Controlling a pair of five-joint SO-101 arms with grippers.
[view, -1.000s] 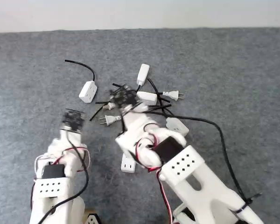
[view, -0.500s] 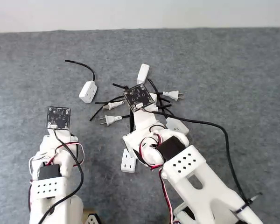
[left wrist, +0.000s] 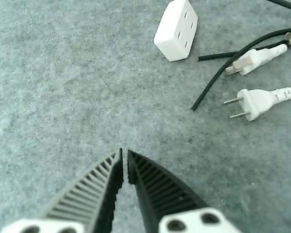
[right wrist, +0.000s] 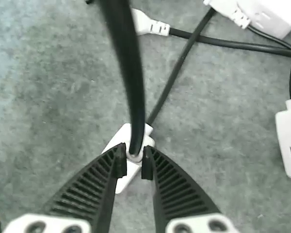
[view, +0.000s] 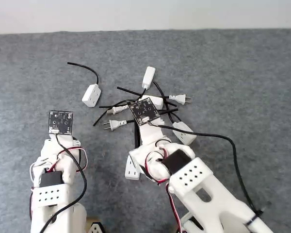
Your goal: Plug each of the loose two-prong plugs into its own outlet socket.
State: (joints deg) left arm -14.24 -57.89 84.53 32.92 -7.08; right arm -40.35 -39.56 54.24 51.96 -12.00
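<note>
1. The right tool [right wrist: 132, 153] is clamped on the white end of a black cord [right wrist: 123, 58] above a white block [right wrist: 128, 170] lying on the tabletop [right wrist: 48, 97].
2. The left tool [left wrist: 124, 156] is closed on nothing above the tabletop.
3. A loose two-prong plug [left wrist: 254, 102] lies unplugged near a white socket [left wrist: 176, 29].
4. Risk: lifting by the cord could let the white end swing or drag the crossing cords.
5. The block's face shows holes, so I can tell it is a socket.
</note>
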